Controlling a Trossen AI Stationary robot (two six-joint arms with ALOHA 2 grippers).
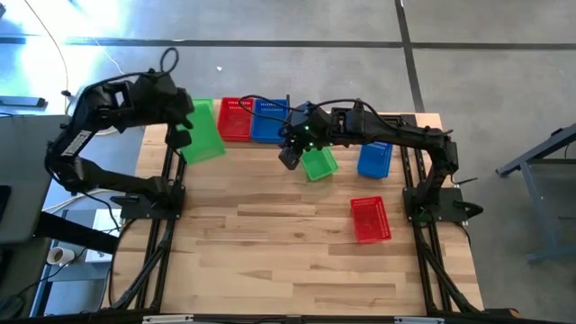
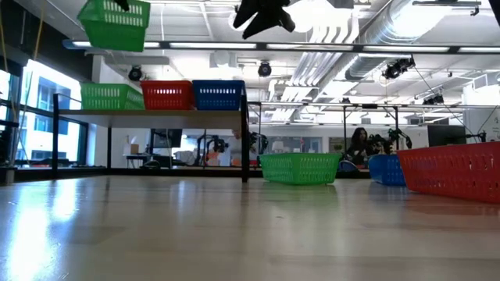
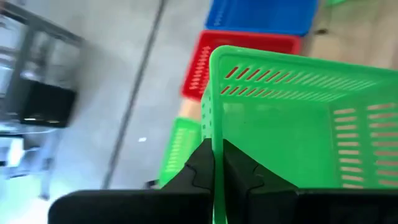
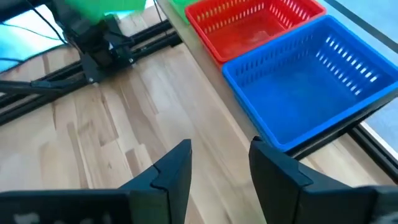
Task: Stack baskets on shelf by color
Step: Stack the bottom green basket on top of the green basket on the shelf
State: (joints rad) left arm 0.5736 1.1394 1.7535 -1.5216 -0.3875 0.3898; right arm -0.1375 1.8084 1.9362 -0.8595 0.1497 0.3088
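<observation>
My left gripper (image 3: 214, 169) is shut on a green basket (image 1: 204, 133), which it holds in the air above the shelf's left end; in the low view this basket (image 2: 116, 22) hangs tilted over the shelf (image 2: 156, 114). On the shelf stand a green basket (image 2: 112, 96), a red basket (image 2: 166, 94) and a blue basket (image 2: 218, 94). My right gripper (image 4: 221, 168) is open and touches nothing. It hovers over the table by the shelf's right end, above another green basket (image 1: 318, 164). My left gripper pinches one side wall (image 3: 213, 134) of the green basket at its rim, one finger (image 3: 239, 171) inside the basket and one outside. The basket is lifted clear and tilted, over the green basket (image 3: 177, 149) on the shelf.
On the tabletop a blue basket (image 1: 374, 158) and a red basket (image 1: 370, 219) sit toward the right side; in the low view they show as the blue basket (image 2: 387, 168) and the red basket (image 2: 453, 172). The near half of the wooden table (image 1: 270, 270) is bare but for part of this red basket.
</observation>
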